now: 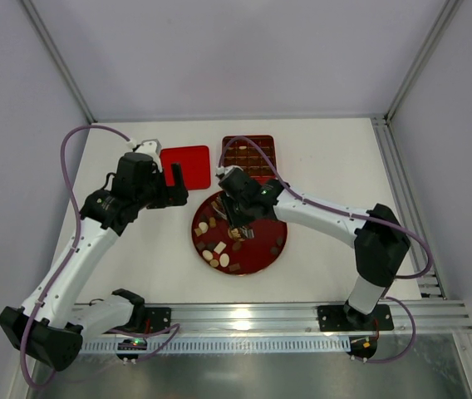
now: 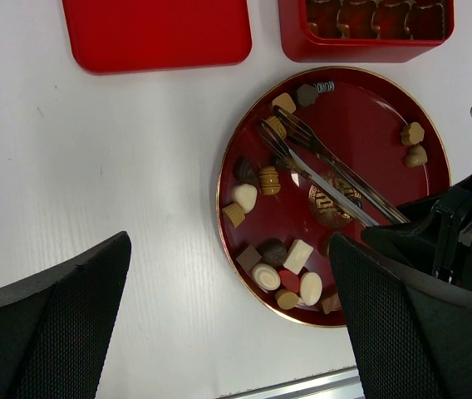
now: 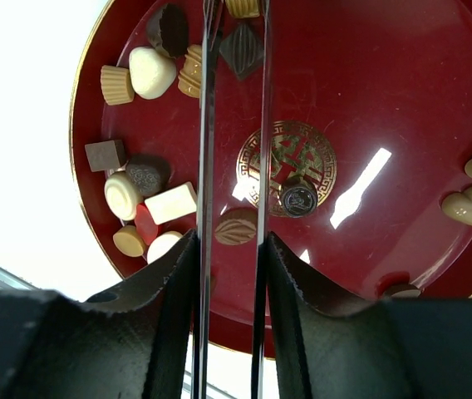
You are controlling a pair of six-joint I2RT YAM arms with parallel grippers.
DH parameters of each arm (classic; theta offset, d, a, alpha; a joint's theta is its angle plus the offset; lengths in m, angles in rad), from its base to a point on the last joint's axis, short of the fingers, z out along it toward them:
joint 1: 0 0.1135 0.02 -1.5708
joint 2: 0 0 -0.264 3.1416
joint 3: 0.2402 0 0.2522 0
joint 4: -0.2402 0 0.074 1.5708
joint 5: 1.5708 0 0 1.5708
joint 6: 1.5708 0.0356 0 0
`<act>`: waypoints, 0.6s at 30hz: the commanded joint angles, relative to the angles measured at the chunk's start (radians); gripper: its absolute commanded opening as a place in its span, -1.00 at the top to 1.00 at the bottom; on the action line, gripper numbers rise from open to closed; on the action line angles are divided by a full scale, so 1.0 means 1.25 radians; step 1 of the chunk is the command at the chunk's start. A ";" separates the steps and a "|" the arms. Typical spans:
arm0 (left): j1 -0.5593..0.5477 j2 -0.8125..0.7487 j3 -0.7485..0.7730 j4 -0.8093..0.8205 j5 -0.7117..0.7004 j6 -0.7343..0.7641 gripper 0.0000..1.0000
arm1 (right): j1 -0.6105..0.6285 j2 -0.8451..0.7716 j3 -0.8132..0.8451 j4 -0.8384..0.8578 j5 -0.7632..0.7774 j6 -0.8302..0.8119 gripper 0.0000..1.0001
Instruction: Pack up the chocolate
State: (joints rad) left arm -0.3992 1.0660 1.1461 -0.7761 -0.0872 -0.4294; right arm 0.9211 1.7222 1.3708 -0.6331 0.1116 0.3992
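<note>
The small bite-sized chocolate pieces [image 2: 298, 256], dark brown, light brown and cream-white, are lying loose on the round glossy red plate [image 2: 369, 116]. Most are crowding its left side, and a heart-shaped one and a flower-shaped one are sitting apart near the right rim. The right gripper [image 3: 229, 249] is reaching in low over the plate, its fingers clamping the slim metal tongs [image 3: 205, 125]. The two blades are running side by side with a narrow gap toward the far-left pieces, and a dark diamond-shaped piece [image 3: 242, 48] is showing between them. The left gripper [image 1: 176, 181] is hovering over the white table [image 1: 327, 166] left of the plate, fingers spread wide, holding nothing. The gold emblem [image 3: 290, 158] at the plate's centre is showing an ornate figure I cannot read. Beyond the plate, a flat red lid [image 1: 185, 165] and a partitioned red box [image 1: 248, 154] are lying side by side, not touching.
</note>
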 commanded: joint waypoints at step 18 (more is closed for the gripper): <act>-0.001 -0.017 0.015 0.006 -0.016 0.008 -1.00 | 0.006 -0.024 0.069 0.006 0.024 -0.005 0.39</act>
State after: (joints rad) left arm -0.3992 1.0637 1.1461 -0.7761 -0.0883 -0.4290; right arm 0.9218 1.7401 1.3994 -0.6342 0.1169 0.3981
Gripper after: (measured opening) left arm 0.996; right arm 0.331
